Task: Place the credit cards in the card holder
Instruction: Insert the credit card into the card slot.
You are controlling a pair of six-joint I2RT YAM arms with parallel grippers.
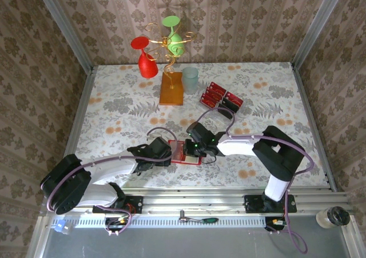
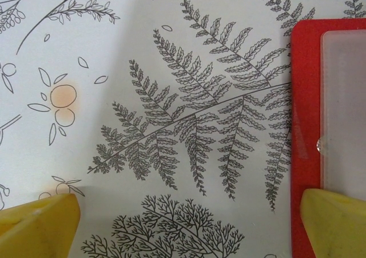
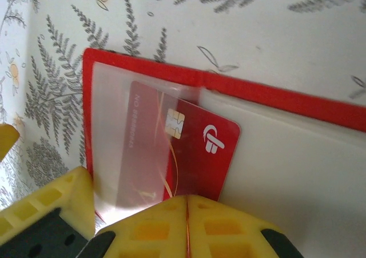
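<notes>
Presently: one card part-seated in holder; right jaws closed, left jaws wide

Surface and room. The table (image 1: 114, 109) carries a pale floral cloth and is enclosed on three sides by damask-patterned wall panels (image 1: 229, 23). At upper centre of the top view an orange-brown stand base (image 1: 171, 89) bears a wire stand with a red glass (image 1: 146, 60) and a green glass (image 1: 171, 24). A pale cup (image 1: 190, 79) stands just beside it. The credit cards (image 1: 216, 95) sit grouped to the right of the cup.

Task item. The card holder (image 1: 182, 149) lies open and flat at lower centre, between the two grippers. In the right wrist view, one credit card (image 3: 206, 149) lies slantwise on the card holder (image 3: 274, 98), its left part under the clear pocket (image 3: 114, 126).

Grippers. The right gripper (image 3: 187, 221) has its fingers pressed together, and the tips meet the card's near edge. The left gripper (image 2: 189, 229) stands wide open. One fingertip (image 2: 334, 221) rests over the holder's red border (image 2: 303, 98), the other on bare cloth.

Edges and clearance. The holder sits well apart from every table edge. Open cloth lies to the left and right of frame. A metal rail (image 1: 189, 203) runs along the near edge with a screwdriver (image 1: 200, 218) on it. A jar (image 1: 333, 217) stands at lower right, off the cloth.
</notes>
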